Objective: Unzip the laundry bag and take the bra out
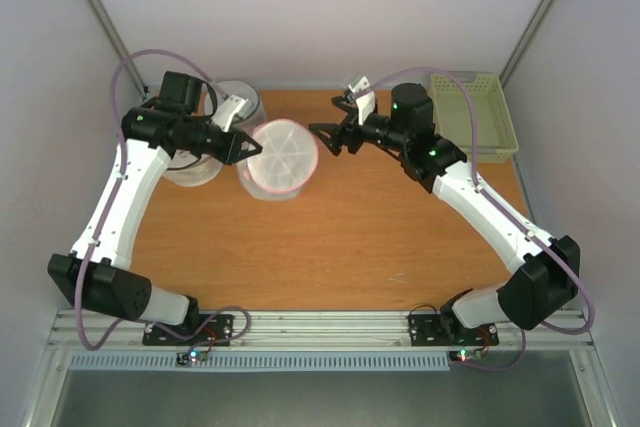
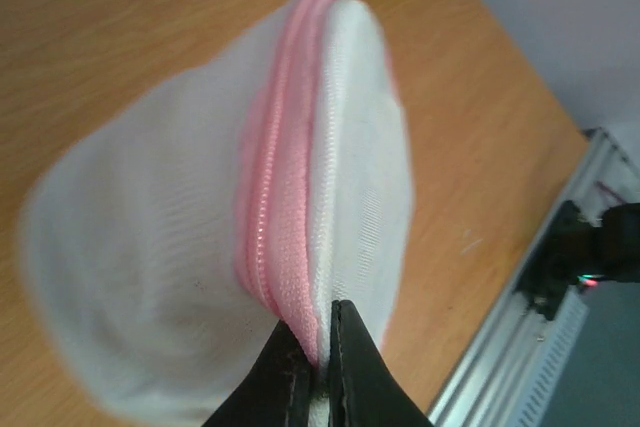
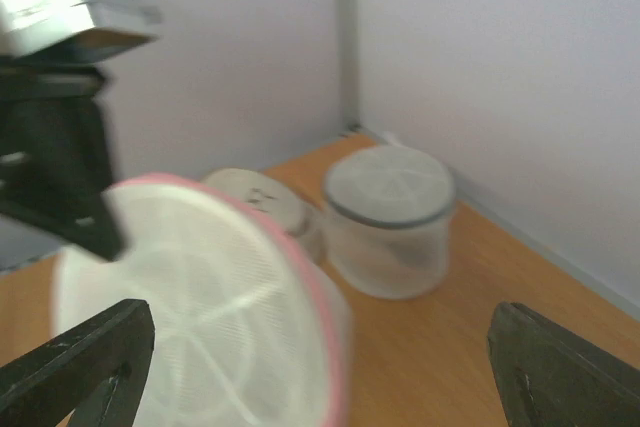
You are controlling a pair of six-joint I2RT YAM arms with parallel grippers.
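The laundry bag, a white mesh drum with a pink zipper band, is held up above the table at the back centre. My left gripper is shut on its rim at the left side. In the left wrist view the jaws pinch the white edge beside the pink zipper. My right gripper is open just right of the bag, not touching it. In the right wrist view its fingers stand wide apart with the bag between and beyond them. The bra is hidden.
A white mesh drum with a grey band stands near the back wall, also in the top view. A flatter white round bag lies beside it, under my left arm. A green basket sits at the back right.
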